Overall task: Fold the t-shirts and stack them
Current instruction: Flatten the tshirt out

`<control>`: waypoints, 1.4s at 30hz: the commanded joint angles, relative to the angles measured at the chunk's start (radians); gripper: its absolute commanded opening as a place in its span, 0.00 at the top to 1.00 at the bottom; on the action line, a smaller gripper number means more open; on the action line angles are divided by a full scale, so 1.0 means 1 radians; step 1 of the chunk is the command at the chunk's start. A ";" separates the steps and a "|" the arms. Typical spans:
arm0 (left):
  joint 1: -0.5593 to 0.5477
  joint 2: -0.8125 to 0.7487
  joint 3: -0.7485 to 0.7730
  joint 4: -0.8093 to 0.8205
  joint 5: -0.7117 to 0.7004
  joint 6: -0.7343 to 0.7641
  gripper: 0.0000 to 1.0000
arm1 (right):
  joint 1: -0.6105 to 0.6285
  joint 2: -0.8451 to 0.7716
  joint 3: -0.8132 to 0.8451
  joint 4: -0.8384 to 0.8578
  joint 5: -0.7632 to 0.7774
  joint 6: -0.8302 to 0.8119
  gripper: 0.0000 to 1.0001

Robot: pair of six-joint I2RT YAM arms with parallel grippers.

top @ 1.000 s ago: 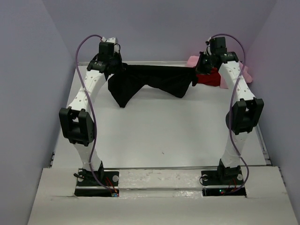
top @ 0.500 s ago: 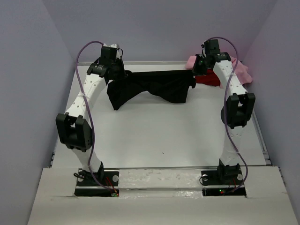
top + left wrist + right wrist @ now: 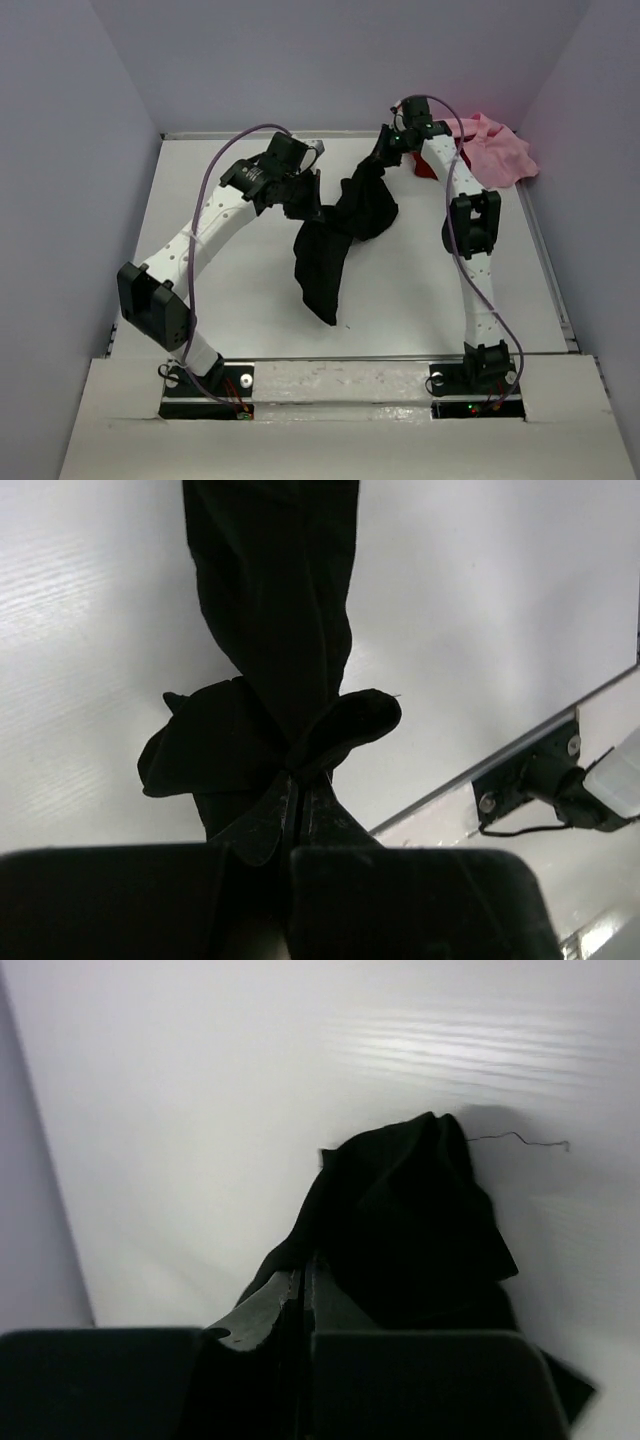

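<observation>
Two arms hold the black shirt (image 3: 330, 250) at upper centre of the overhead view, its loose end trailing down toward mid-frame over the table (image 3: 420, 300). The left gripper (image 3: 303, 198) and right gripper (image 3: 384, 155) are each pinched tight on a bunched edge of the cloth. A pink shirt (image 3: 492, 150) lies heaped at upper right, with a red shirt (image 3: 427, 169) just showing beside it.

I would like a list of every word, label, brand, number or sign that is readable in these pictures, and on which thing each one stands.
No text can be read in any view.
black t-shirt: plain cloth; no print or label shows.
pink t-shirt: no print shows.
</observation>
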 commanded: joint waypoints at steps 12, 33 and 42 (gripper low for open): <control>-0.120 0.178 0.167 -0.003 0.274 0.062 1.00 | 0.199 0.060 0.000 0.383 -0.740 0.410 1.00; -0.107 0.197 0.345 -0.021 0.050 0.094 0.01 | 0.032 -0.063 -0.085 0.352 -0.556 0.290 0.08; 0.131 0.183 0.119 0.193 -0.028 0.154 0.01 | 0.013 -0.265 -0.319 -0.059 -0.183 -0.028 0.09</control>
